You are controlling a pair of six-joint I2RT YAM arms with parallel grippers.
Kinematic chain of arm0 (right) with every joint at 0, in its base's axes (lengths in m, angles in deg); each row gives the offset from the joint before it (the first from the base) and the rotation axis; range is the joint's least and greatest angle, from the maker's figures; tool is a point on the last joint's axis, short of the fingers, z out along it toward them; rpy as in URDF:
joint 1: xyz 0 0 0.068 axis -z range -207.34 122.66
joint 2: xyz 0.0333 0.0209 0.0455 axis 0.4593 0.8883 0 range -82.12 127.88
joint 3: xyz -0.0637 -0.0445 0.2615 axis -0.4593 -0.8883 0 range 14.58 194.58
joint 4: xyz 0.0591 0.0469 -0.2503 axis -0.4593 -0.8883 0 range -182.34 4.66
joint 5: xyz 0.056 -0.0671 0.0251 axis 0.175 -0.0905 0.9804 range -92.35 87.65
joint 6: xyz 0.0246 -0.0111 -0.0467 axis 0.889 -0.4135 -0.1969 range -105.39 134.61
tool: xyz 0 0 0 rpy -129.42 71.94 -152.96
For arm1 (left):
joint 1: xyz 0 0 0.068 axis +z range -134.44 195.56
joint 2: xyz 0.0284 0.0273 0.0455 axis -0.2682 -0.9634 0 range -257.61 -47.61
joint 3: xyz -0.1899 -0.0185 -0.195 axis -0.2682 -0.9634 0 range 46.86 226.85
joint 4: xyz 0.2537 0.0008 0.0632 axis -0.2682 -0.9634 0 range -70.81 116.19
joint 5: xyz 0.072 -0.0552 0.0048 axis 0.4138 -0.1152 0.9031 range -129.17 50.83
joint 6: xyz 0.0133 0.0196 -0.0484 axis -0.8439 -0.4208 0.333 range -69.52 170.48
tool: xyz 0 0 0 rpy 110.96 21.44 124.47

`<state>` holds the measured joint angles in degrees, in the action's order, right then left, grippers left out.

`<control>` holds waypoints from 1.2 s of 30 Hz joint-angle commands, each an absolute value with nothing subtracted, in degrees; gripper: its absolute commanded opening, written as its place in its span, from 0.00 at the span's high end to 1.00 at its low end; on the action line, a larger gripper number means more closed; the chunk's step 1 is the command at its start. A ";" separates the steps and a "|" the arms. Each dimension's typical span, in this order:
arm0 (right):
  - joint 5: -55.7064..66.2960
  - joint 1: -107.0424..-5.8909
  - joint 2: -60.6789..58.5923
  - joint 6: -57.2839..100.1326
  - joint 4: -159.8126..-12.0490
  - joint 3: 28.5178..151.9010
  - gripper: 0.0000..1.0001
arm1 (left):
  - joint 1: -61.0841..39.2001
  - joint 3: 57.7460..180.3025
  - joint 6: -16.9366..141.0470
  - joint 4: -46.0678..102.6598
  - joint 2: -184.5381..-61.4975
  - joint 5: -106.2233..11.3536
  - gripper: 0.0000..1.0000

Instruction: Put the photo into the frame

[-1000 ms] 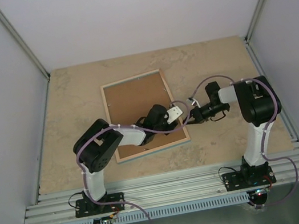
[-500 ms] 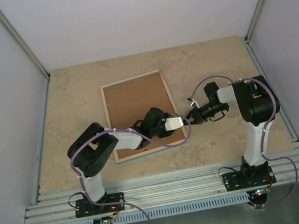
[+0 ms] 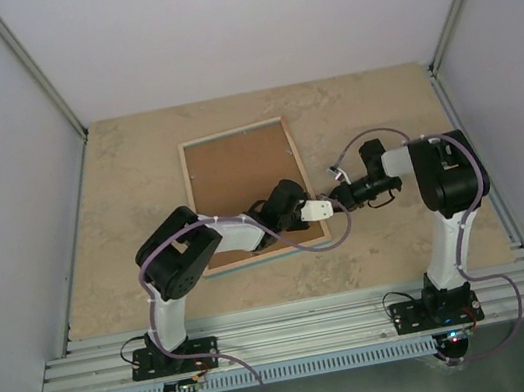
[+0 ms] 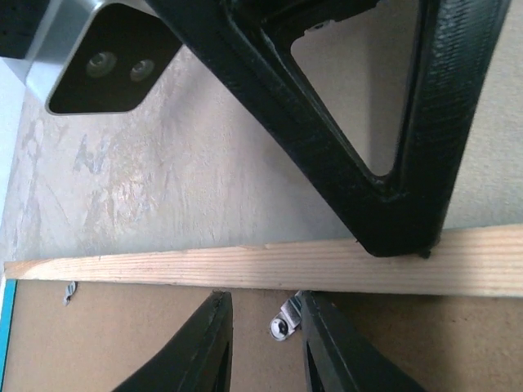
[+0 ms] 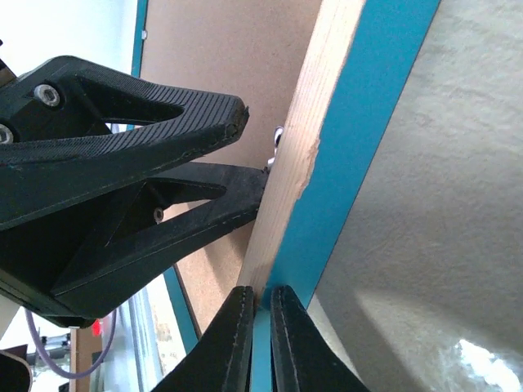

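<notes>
The frame lies face down on the table with its brown backing panel up. Its pale wooden edge and turquoise front show in the wrist views. My right gripper is shut on the frame's right edge. Just inside that edge, my left gripper is open over the backing. A small metal tab sits between its fingers and touches the right one. The photo is hidden.
The beige stone-patterned table has grey walls on three sides and a metal rail along its near edge. A second metal tab sits on the backing further along the wooden edge.
My left gripper's jaws have narrowed around the metal tab and its wrist has edged toward the frame's right edge. The frame has shifted slightly away from me. The right gripper keeps its hold.
</notes>
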<state>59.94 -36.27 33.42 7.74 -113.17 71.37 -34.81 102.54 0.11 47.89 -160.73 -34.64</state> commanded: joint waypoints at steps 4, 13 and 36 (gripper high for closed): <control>48.72 -40.26 36.67 5.58 -115.71 68.47 0.92 | -34.90 101.08 4.61 42.89 -161.04 -34.37 0.71; 49.22 -38.78 30.37 5.72 -113.49 66.81 0.89 | -30.86 96.68 3.10 40.89 -151.25 -42.70 0.66; 51.21 -40.12 33.34 5.44 -114.78 70.32 0.75 | -35.31 97.89 -1.14 42.41 -159.80 -36.23 0.71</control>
